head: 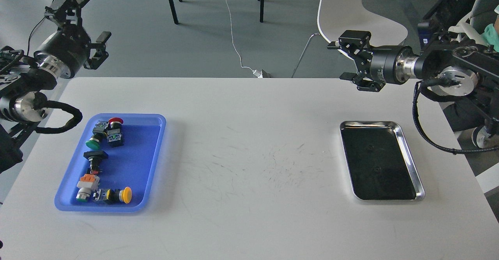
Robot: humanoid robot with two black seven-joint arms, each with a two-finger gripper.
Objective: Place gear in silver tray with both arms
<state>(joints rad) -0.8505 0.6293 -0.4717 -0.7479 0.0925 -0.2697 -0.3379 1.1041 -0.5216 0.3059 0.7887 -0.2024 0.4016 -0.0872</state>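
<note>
Two trays: blue tray (154, 162), silver tray (409, 158).

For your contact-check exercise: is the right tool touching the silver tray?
Apart. The head view shows the right tool raised beyond the table's far edge, with bare white tabletop between it and the silver tray.

Both arms are matte black, built from cylindrical jointed segments. Each wrist carries a polished silver ring behind a thick black drum. The left claw (80, 22) and right claw (353, 62) are black, angular, two-fingered brackets. Black ribbed cables loop beneath each forearm. Round silver joint caps mark the elbows.
</note>
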